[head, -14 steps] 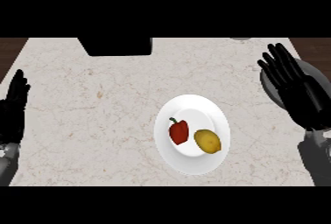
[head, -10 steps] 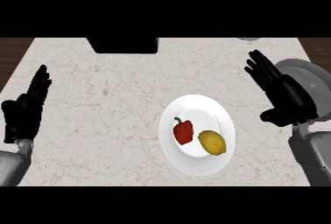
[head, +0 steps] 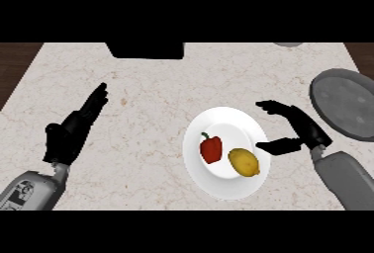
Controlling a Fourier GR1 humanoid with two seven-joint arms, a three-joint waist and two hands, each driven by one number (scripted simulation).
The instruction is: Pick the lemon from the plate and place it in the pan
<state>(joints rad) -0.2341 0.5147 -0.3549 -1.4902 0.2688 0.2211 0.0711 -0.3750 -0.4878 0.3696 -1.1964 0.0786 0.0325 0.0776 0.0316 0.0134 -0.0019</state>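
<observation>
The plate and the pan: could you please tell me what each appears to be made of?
The plate looks like glazed white ceramic: plain, smooth, evenly bright. The pan looks like dull grey metal, matte with a darker rim, though possibly coated.

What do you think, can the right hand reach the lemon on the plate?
Probably yes. The right hand hangs open at the plate's right edge, close beside the lemon. Nothing lies between them; the red pepper sits on the lemon's other side.

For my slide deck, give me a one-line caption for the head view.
Right hand open beside the plate holding lemon and red pepper, pan at right.
</observation>
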